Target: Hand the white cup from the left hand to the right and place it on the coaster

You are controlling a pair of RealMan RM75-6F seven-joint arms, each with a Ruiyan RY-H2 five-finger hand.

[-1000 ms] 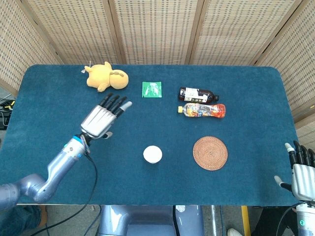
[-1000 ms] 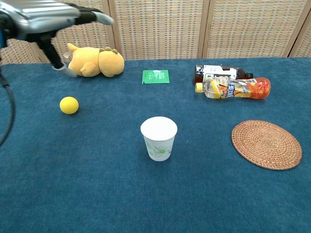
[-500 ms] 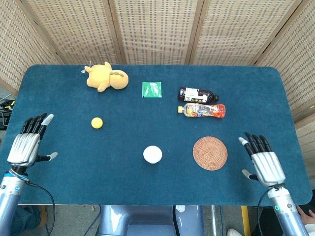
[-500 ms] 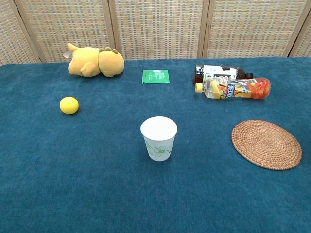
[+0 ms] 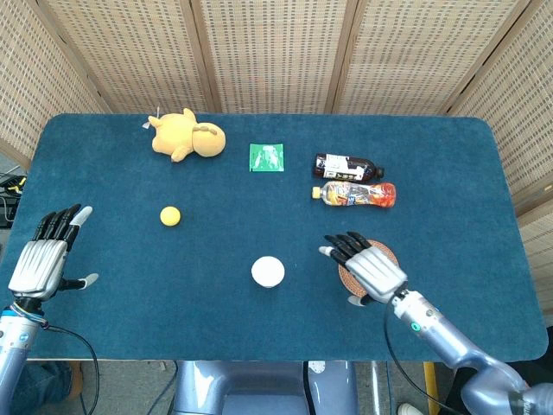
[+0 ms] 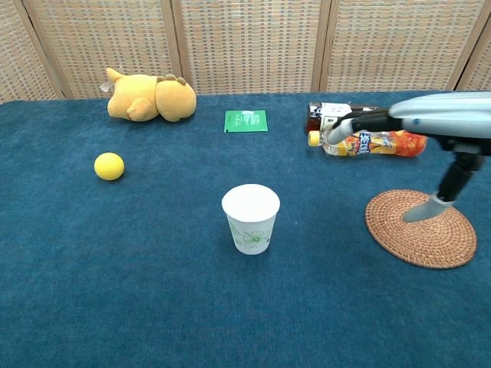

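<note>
The left hand (image 5: 41, 258) hangs at the near left edge of the bench (image 5: 112, 311), fingers spread and holding nothing, well apart from the cup. The right hand (image 5: 367, 266) is out over the bench with its palm down and fingers splayed, also holding nothing; from above it covers much of the coaster (image 6: 420, 227), and from the chest view it hovers above the woven mat, not resting on it. Between the two hands, nearer the right one, the white cup (image 6: 251, 218) stands upright on the blue cloth, just to the left of the coaster and touched by neither hand. To my eye nothing of the job is done yet: the cup has to be picked up and then set down on the coaster.
</note>
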